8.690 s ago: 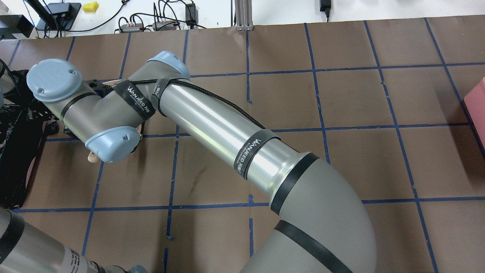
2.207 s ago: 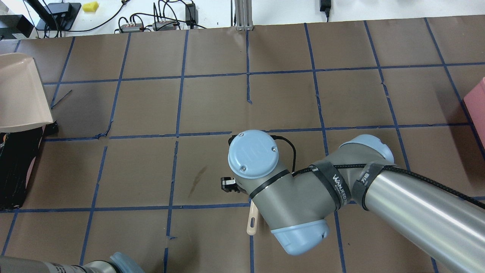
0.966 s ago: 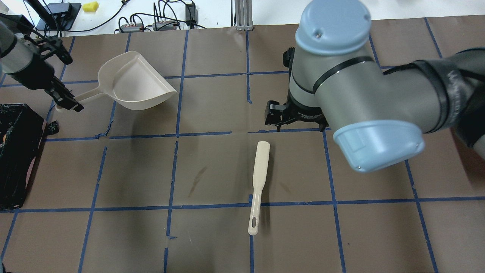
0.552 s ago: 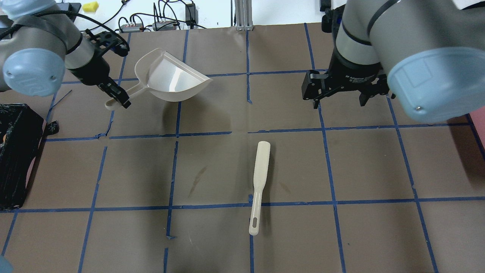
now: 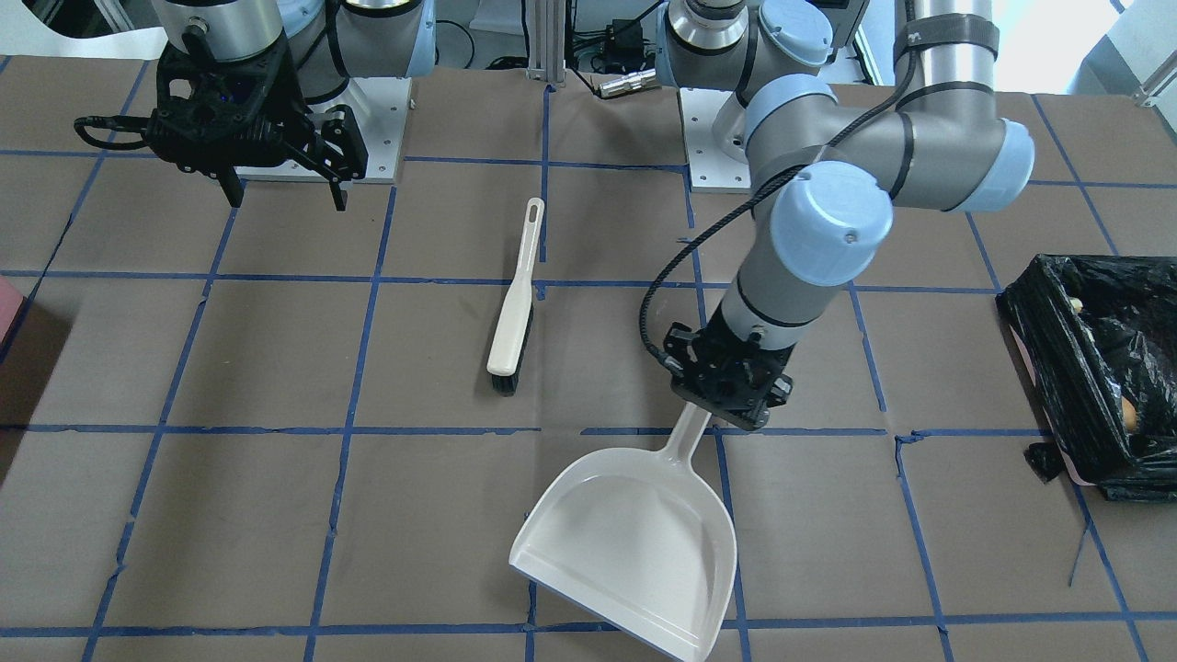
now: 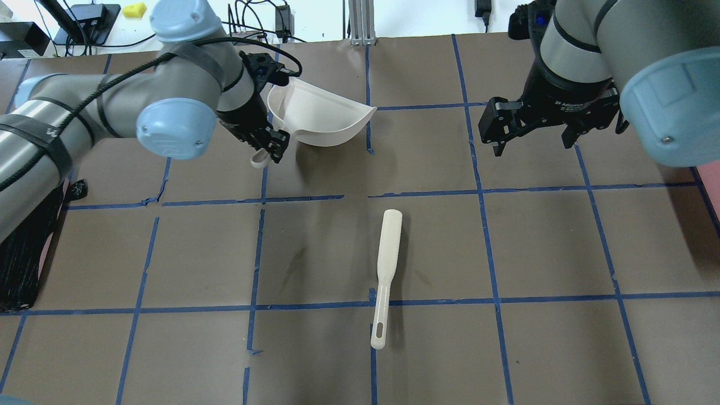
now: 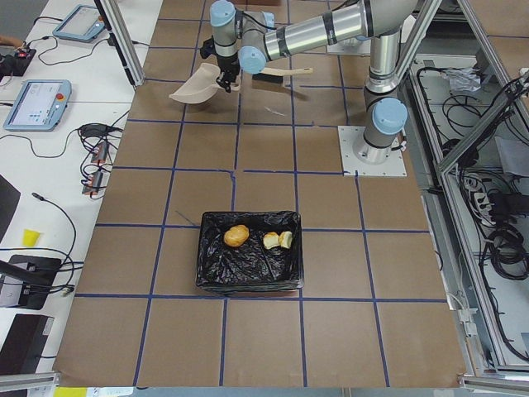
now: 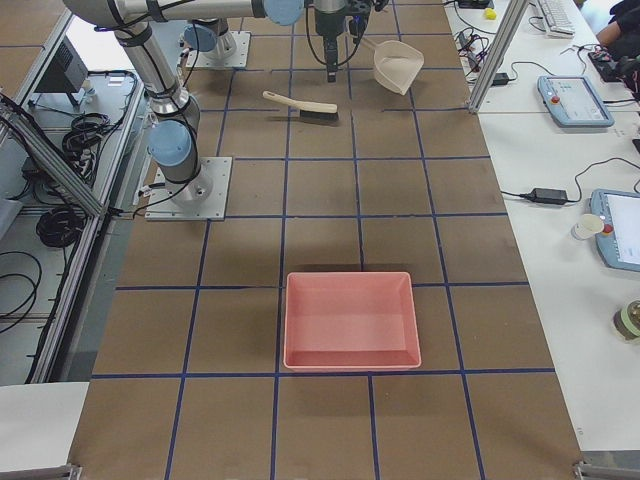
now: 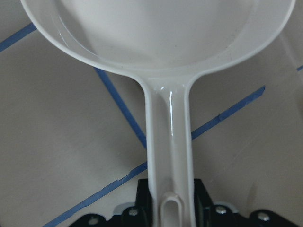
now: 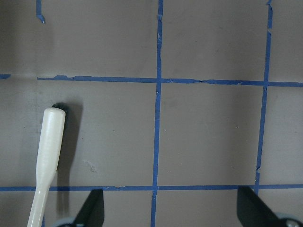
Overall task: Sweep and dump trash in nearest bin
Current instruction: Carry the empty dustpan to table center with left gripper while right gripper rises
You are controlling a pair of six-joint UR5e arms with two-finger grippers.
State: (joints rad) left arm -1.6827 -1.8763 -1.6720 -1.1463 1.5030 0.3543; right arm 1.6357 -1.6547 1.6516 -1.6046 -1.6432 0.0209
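In the front-facing view, you will find the left gripper (image 5: 724,411) just toward 3 o'clock of centre, its fingers pinching the handle of the dustpan (image 5: 634,542). The scoop fans out toward 6 o'clock. I cannot tell whether its lip touches the surface (image 5: 230,515). The brush (image 5: 513,303) lies flat at 10 o'clock from the scoop, with its bristles toward 6 and its handle toward 12. The right gripper (image 5: 283,195) hangs at 10 o'clock of the picture with its fingers spread. The bin (image 5: 1039,349) stands at the 3 o'clock edge, lined with a black bag.

From overhead, you see the dustpan tilted on its side at 11 o'clock from the brush. The right gripper is at 1 o'clock from the brush, well apart from it.

In the left side view, the bin sits a little toward 6 o'clock of centre and the trash (image 7: 236,236) lies inside it. The trash is a round tan lump with two pale chunks at its 3 o'clock.

In the right side view, a pink tray (image 8: 350,320) lies toward 6 o'clock, well apart from both arms at 12.

On the left wrist camera, the handle runs from 6 o'clock up to the scoop at 12, clamped on both sides.

On the right wrist camera, the two fingers show at 7 and 5 o'clock, wide apart, with the brush at 8 o'clock.
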